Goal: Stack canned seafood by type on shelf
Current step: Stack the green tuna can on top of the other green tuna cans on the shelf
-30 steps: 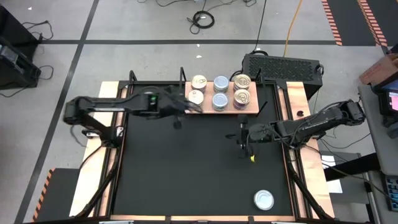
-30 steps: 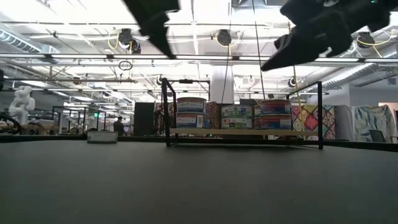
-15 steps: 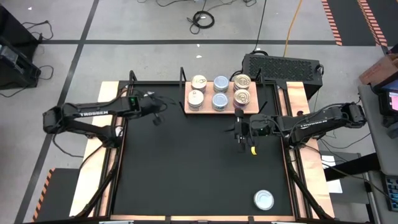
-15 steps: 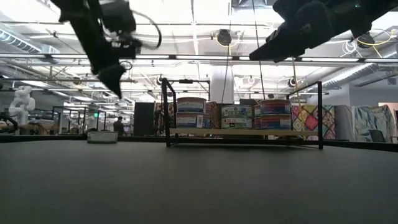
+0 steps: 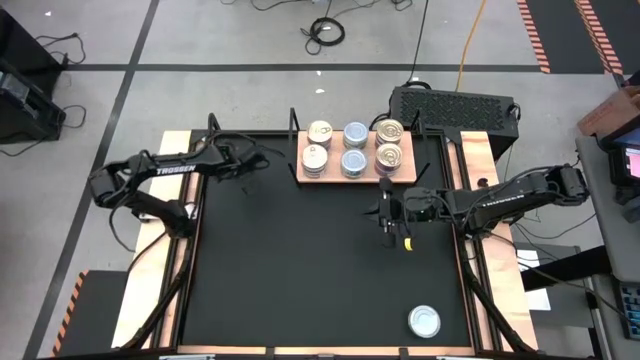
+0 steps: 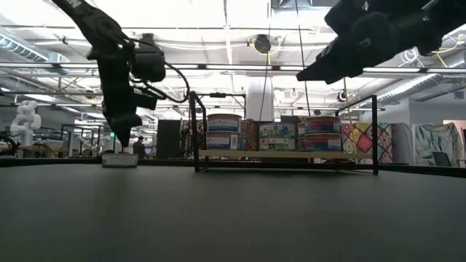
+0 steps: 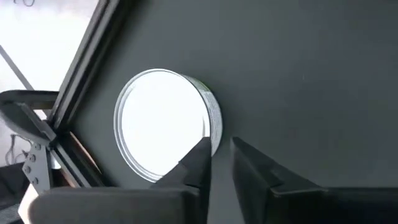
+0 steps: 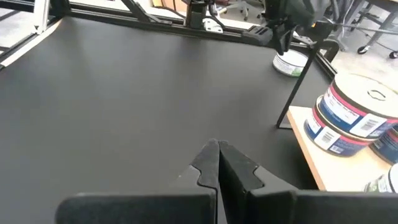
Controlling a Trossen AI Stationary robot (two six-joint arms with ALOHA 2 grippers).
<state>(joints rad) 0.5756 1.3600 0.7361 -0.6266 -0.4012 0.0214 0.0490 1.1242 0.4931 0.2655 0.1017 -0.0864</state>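
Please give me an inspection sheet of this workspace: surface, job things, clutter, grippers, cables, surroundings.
Surface: black mat.
Job things: shelf at the far edge carries six tin stacks; one tin under the left gripper, another tin at the near right.
Clutter: nothing seen.
Grippers: left gripper above the far-left tin, fingers slightly apart; right gripper shut, empty, near the shelf.
Cables: coils on the floor.
Surroundings: black box behind the table.

Black perforated box (image 5: 455, 104) behind table's far edge; coiled black cable (image 5: 326, 31), yellow cable (image 5: 470, 42) on floor.
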